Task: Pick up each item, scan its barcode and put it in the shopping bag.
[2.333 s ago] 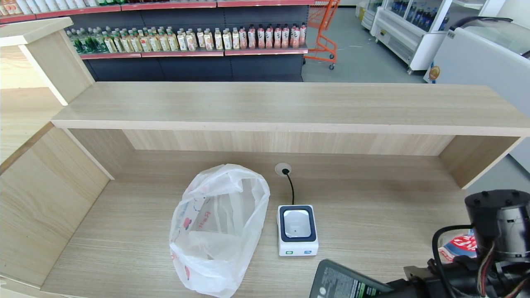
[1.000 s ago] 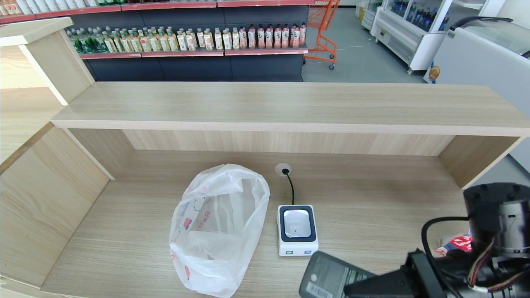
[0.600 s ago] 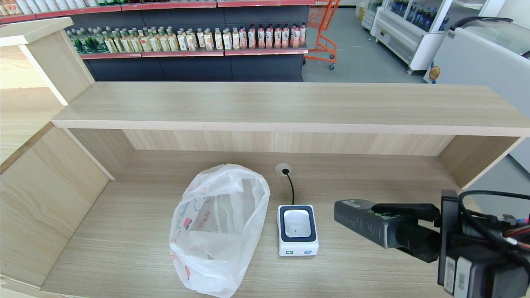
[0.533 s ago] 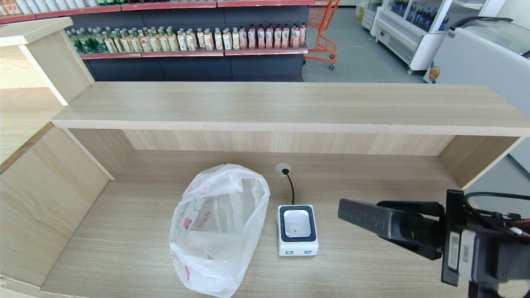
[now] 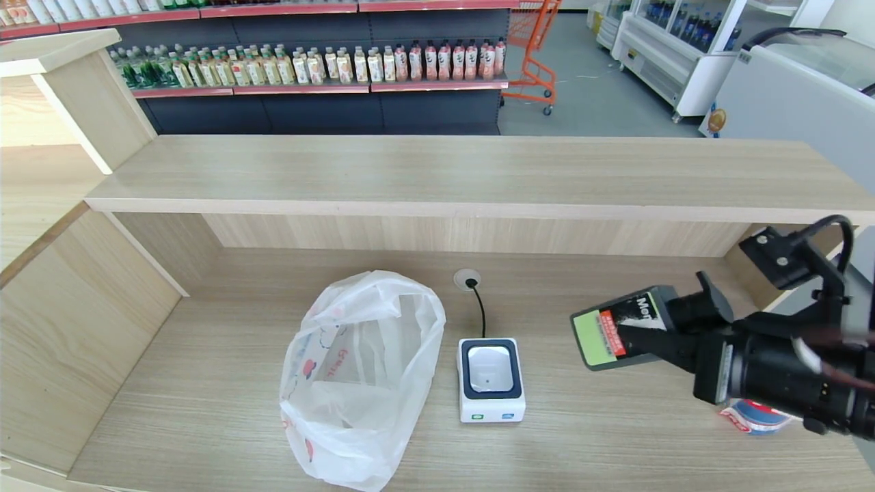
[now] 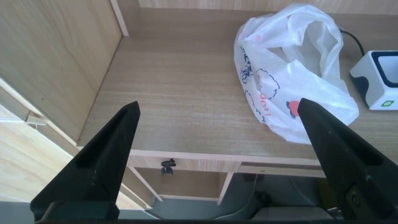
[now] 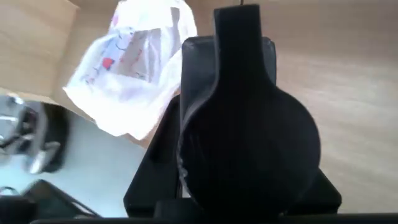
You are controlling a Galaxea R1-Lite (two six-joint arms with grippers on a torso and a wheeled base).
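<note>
The dark rectangular carton with a green-and-red end label (image 5: 618, 328) hangs above the wooden counter (image 5: 615, 430), right of the white barcode scanner (image 5: 491, 379). The right gripper (image 5: 673, 326) pinches its right end. It looks stiff, light and smooth, so the flat sides suit holding. Its long axis runs left-right, label end leftward. The left gripper (image 6: 217, 107) is spread, empty.

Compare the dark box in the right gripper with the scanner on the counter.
The dark box is held above the counter in the right gripper, tilted; the scanner sits flat on it. The dark box is black with green and red on its end; the scanner is white with a dark-framed window facing up. The scanner trails a black cable; the dark box has none. Both are boxy.
</note>
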